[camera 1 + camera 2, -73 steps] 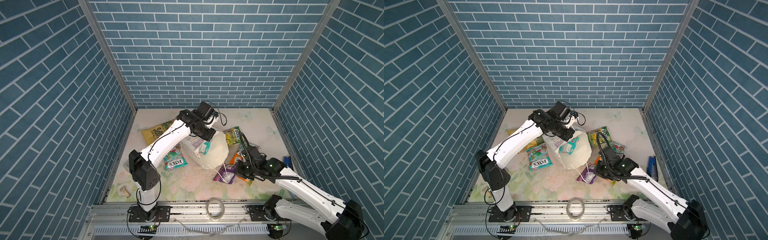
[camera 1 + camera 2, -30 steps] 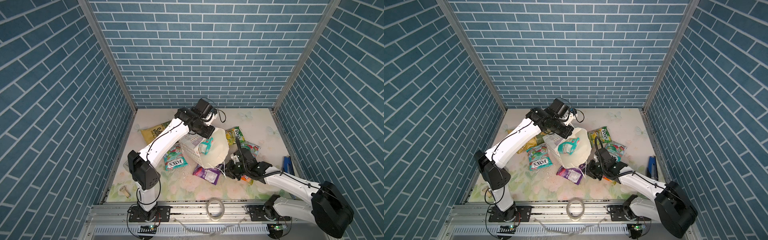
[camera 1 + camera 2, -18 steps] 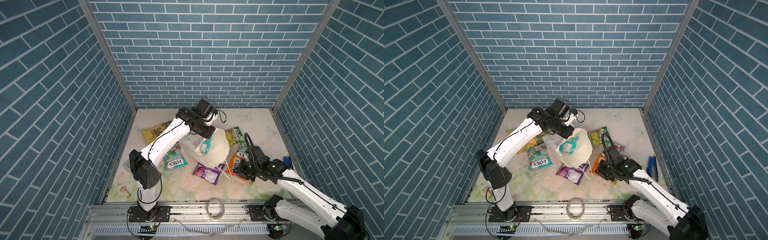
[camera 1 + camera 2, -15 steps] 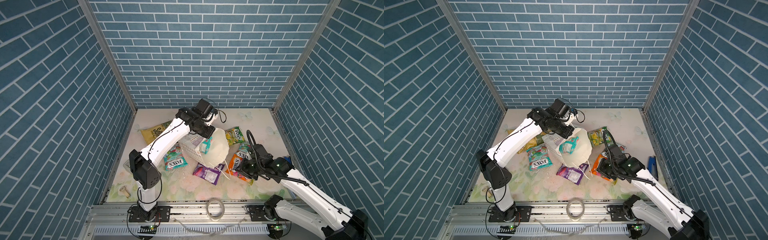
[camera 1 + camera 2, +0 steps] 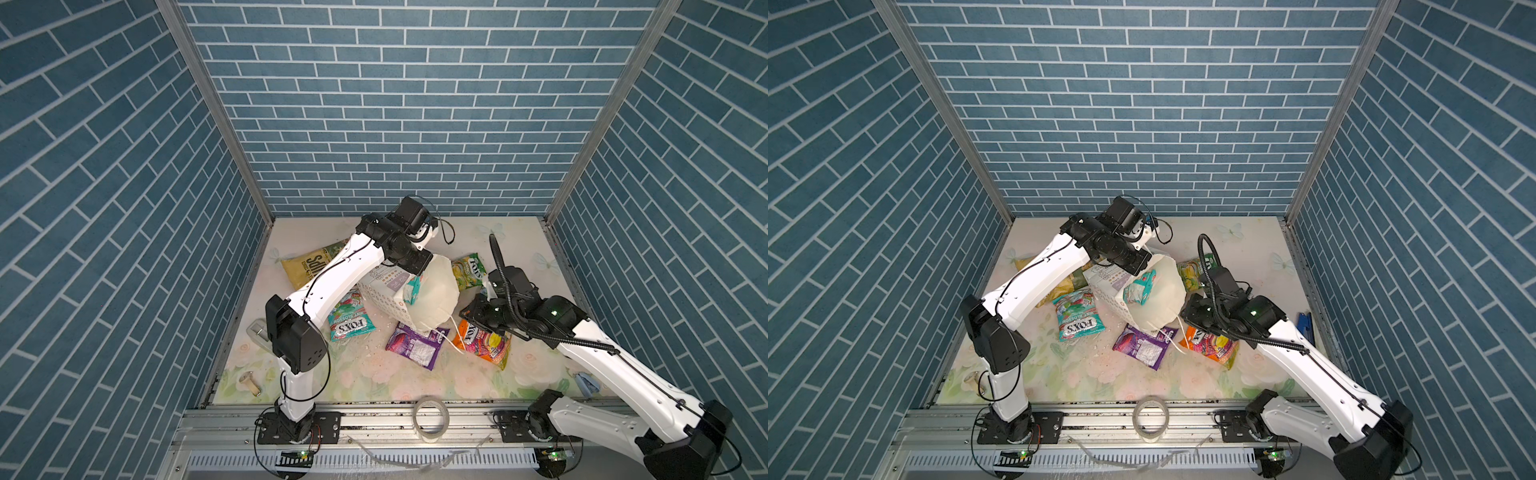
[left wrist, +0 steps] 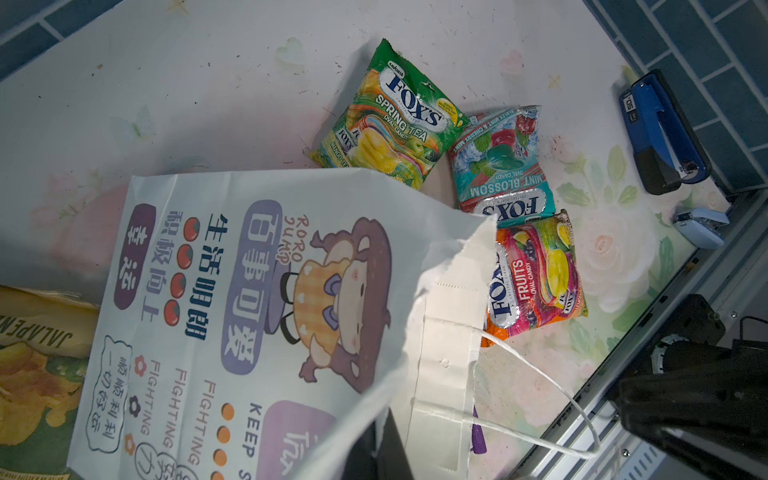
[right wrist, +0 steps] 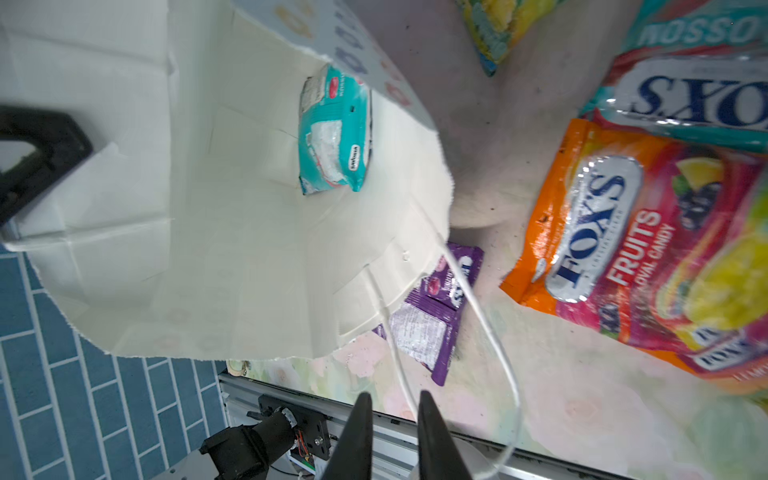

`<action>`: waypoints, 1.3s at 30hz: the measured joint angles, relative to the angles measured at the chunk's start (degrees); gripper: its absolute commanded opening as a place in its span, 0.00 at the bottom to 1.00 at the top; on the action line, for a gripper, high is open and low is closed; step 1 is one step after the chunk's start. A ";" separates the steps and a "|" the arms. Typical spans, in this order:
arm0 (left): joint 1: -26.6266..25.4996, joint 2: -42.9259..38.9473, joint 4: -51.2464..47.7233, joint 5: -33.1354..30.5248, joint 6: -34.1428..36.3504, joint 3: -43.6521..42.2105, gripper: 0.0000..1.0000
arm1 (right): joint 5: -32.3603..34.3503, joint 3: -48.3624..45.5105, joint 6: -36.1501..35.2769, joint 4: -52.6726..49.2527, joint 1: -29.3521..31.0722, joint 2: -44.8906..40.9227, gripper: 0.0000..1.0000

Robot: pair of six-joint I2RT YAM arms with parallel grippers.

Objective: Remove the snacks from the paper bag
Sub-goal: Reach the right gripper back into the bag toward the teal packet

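Pose and state as found. The left arm (image 5: 345, 274) rises from its base at the front left of the table (image 5: 519, 237). Its elbow is folded low, its forearm stretches up and back toward the middle, and its wrist is bent downward. The left hand (image 5: 417, 268) has its jaws fully closed, pinching the upper edge of the paper bag (image 5: 432, 299).

The right arm (image 5: 602, 353) reaches from the front right base, its long link sloping up and inward and its wrist turned toward the middle. The right hand (image 7: 394, 399) sits high over the table, just beside the bag's mouth. Its two fingers (image 7: 432, 436) stand a narrow gap apart.
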 measured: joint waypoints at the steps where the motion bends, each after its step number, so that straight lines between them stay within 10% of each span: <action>1: 0.02 0.26 -0.26 0.00 0.00 0.48 0.00 | -0.02 0.00 0.02 1.84 0.83 1.25 0.21; 13: 0.07 1.99 -1.49 0.42 -0.09 2.78 0.00 | 2.84 0.13 1.14 20.68 5.73 16.06 0.21; 39: 0.13 1.88 -0.35 0.76 -0.42 1.51 0.00 | 4.52 6.75 1.53 20.61 6.62 31.56 0.27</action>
